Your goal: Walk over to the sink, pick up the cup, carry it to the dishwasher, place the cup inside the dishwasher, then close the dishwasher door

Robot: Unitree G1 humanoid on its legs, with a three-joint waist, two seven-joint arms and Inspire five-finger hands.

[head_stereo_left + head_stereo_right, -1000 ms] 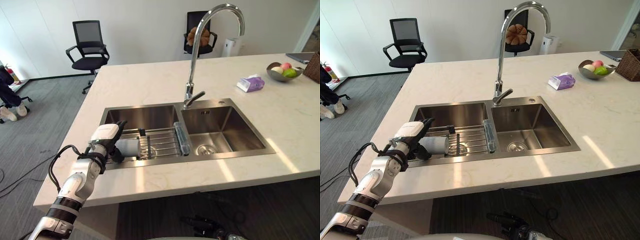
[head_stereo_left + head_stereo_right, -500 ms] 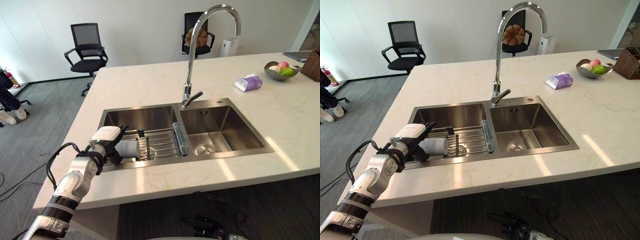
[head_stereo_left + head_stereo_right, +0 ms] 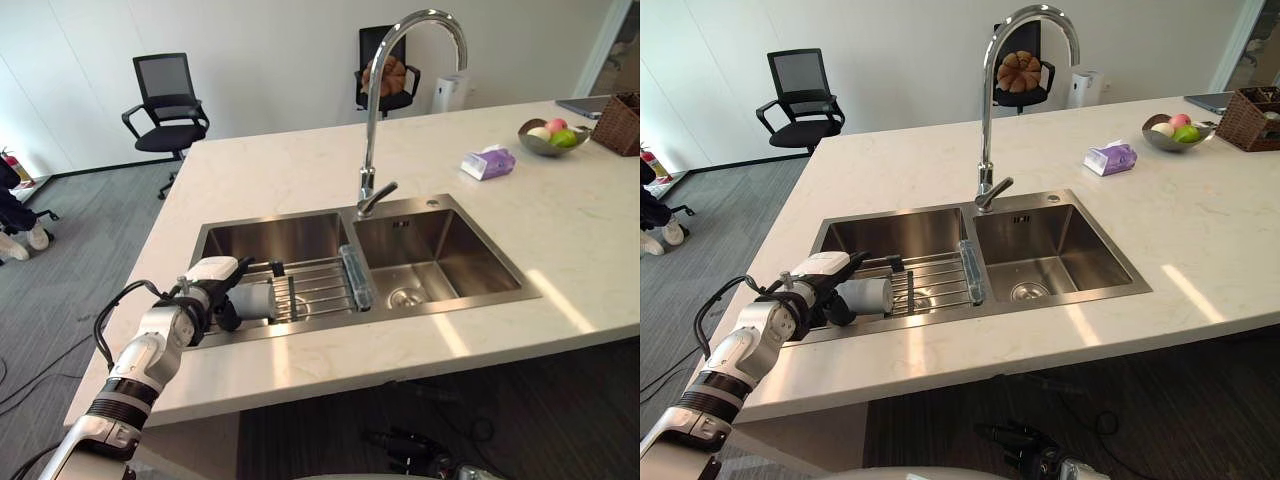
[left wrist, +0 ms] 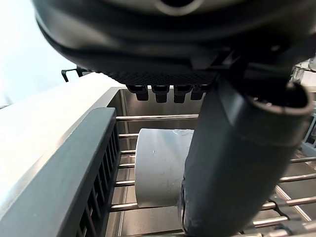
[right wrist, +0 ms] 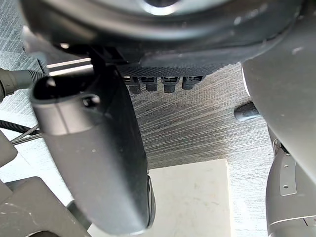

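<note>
In the left basin of your sink [image 3: 280, 238], cup [image 3: 257, 298] on its side on the wire rack [image 3: 318, 285], your left hand [image 3: 208, 272] over it, fingers straight, thumb at its near side, not clamped, right hand [image 5: 94, 158] relaxed above the floor [image 5: 197, 128].

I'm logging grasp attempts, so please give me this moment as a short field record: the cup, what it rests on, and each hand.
cup: grey, lying on its side
support: wire rack across the left basin of the sink
left hand: open, thumb and fingers either side of the cup
right hand: open, idle above the floor
stage: cup not yet lifted
</note>
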